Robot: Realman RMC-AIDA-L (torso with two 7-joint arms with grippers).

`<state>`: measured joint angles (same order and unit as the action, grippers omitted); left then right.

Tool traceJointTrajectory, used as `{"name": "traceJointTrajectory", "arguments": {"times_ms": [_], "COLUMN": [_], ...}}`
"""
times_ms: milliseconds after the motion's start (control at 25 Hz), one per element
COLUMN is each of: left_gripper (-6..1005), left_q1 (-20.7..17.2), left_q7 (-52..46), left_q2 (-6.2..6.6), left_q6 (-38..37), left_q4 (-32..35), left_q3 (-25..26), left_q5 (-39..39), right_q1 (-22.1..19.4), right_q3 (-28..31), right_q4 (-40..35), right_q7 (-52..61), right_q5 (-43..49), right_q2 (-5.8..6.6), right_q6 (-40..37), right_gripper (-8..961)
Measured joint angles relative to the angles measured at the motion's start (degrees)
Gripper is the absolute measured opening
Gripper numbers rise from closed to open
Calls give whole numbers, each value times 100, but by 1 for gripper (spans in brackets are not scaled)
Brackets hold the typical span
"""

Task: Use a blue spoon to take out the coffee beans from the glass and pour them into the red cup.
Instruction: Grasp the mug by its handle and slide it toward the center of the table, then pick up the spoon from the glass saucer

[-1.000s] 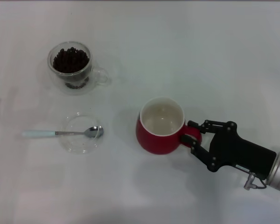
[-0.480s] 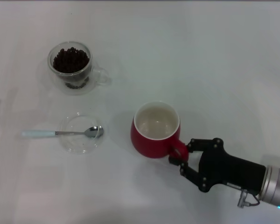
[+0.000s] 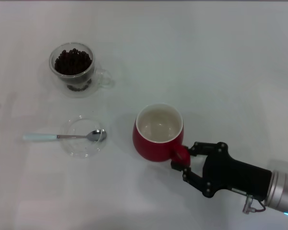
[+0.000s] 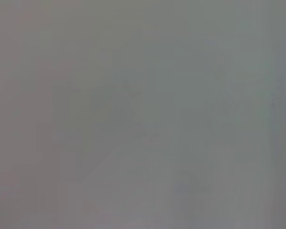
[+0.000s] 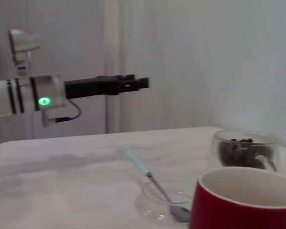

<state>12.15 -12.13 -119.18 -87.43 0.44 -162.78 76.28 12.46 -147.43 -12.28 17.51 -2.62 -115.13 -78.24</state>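
The red cup (image 3: 158, 134) stands near the table's middle with its cream inside bare. My right gripper (image 3: 183, 156) is shut on its red loop handle, reaching in from the lower right. The glass (image 3: 73, 72) stands at the far left with a heap of coffee beans (image 3: 73, 61) in it. The blue spoon (image 3: 62, 137) lies with its metal bowl in a shallow clear dish (image 3: 84, 143) and its pale handle pointing left. In the right wrist view the red cup (image 5: 243, 200), the glass (image 5: 245, 150) and the spoon (image 5: 150, 179) show. My left gripper (image 5: 133, 83) hangs high beyond the table.
The white tabletop (image 3: 221, 72) stretches around the vessels. The left wrist view is a blank grey field. A pale wall and a vertical post (image 5: 112, 57) stand behind the table in the right wrist view.
My right gripper has dragged the red cup toward the front and a little left. The glass, dish and spoon have stayed put.
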Motion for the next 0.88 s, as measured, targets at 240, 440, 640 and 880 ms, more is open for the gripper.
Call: {"name": "traceJointTrajectory", "arguments": {"times_ms": [240, 440, 640, 880], "left_gripper": [846, 846, 846, 846], "left_q1": [-83, -142, -259, -562], "left_q7": [0, -5, -46, -728], "left_q2": [0, 0, -1, 3], "left_q6": [-107, -126, -238, -724], "left_q4": [0, 0, 144, 584], "left_q3": [1, 25, 43, 16], "left_q5": [1, 27, 55, 53], "right_q1": [-106, -113, -72, 32], "right_q3": [173, 174, 307, 1224], "right_q4": [57, 211, 553, 1519], "right_q7": [5, 9, 159, 303], "right_q5": [-10, -9, -14, -20], "right_q2": [18, 25, 38, 166], "right_q6": [-123, -475, -1153, -2851], "right_gripper": [379, 578, 709, 706]}}
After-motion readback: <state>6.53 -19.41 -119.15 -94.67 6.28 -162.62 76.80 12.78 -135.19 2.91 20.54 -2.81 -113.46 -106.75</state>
